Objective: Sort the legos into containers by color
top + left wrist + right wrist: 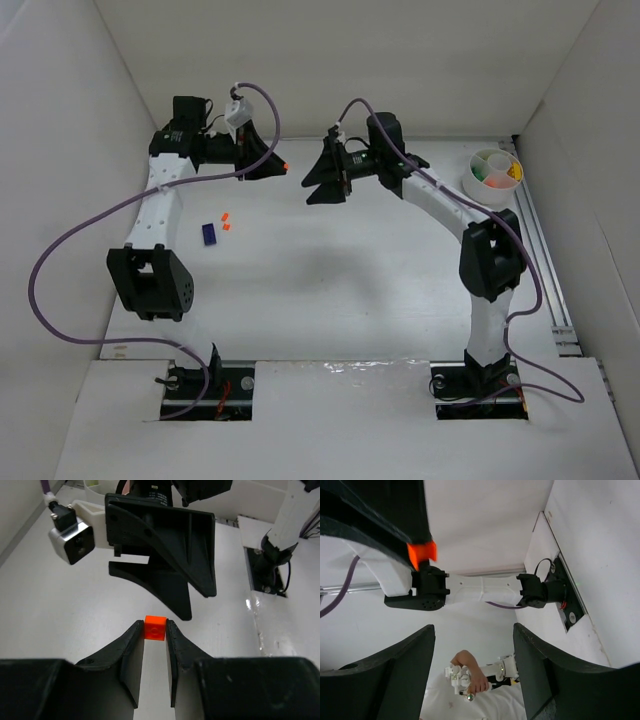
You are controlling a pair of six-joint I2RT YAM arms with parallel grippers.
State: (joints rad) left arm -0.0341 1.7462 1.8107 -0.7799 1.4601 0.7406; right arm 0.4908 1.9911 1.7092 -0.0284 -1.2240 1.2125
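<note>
My left gripper (278,166) is shut on a small orange lego (286,165), held above the table at the back; in the left wrist view the lego (155,627) sits pinched between the fingertips. My right gripper (312,190) is open and empty, facing the left one a short gap away. From the right wrist its fingers (427,645) stand wide apart, and the orange lego (422,552) shows at upper left. A dark blue lego (209,233) and two orange legos (226,221) lie on the table at the left. The white divided cup (474,186) stands at the back right with green, orange and yellow pieces inside.
White walls enclose the table on the left, back and right. A metal rail (545,250) runs along the right edge. The right gripper's body (160,555) fills the upper middle of the left wrist view, close in front of the held lego.
</note>
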